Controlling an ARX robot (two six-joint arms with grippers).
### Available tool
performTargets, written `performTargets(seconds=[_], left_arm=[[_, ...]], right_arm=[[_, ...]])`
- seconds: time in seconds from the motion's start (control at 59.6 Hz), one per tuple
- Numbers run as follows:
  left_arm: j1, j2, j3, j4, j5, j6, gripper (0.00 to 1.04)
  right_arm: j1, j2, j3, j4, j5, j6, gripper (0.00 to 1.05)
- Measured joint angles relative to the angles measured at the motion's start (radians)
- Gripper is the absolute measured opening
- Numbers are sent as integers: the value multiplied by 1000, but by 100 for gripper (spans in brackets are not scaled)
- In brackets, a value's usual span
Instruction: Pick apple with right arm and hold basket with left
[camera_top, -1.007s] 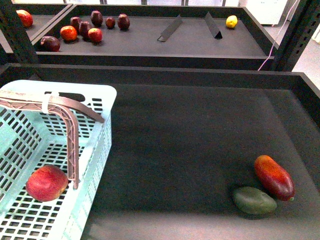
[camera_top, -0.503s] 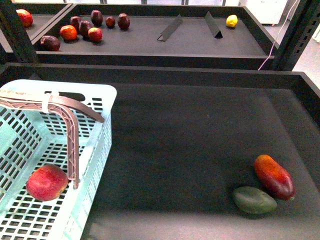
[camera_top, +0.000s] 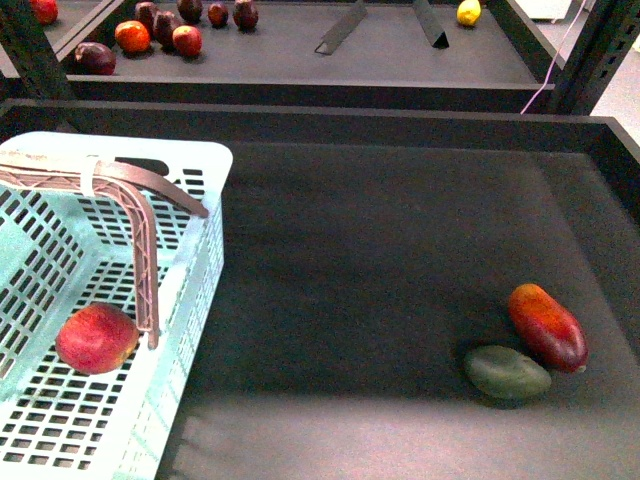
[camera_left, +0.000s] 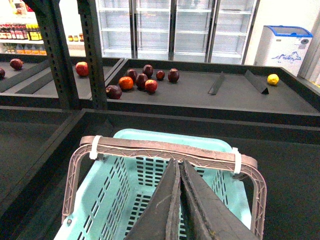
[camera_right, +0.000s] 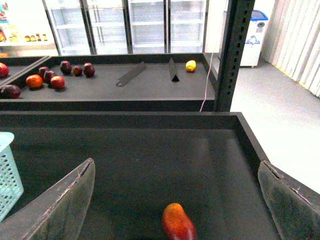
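Note:
The apple (camera_top: 97, 338), round and red with a yellowish blush, lies on the floor of the light-blue basket (camera_top: 190, 300) at the left of the near tray. The basket's brown handle (camera_top: 140, 190) stands up over it. In the left wrist view my left gripper (camera_left: 177, 166) is shut and empty, with the basket (camera_left: 115, 195) below; the apple is hidden there. My right gripper (camera_right: 176, 167) is open and empty above the tray, its fingers (camera_right: 65, 197) spread wide over the red-orange mango-like fruit (camera_right: 177, 222). Neither gripper shows in the front view.
The mango-like fruit (camera_top: 547, 326) and a dark green oval fruit (camera_top: 507, 372) lie at the tray's right front. The tray has raised black walls (camera_top: 400, 128). A far shelf holds several red and dark fruits (camera_top: 160, 30), a yellow one (camera_top: 468, 12) and two black dividers (camera_top: 340, 28).
The front view has shifted so the far shelf sits higher in the picture. The basket, apple and the two fruits at the right keep their places on the tray.

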Motion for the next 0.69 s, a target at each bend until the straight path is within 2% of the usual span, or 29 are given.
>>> performTargets(seconds=[0.52,0.688], left_arm=[[0,0,0,0,0,0,98],[0,0,0,0,0,2,97]], right_arm=[[0,0,0,0,0,0,96],[0,0,0,0,0,0,96]])
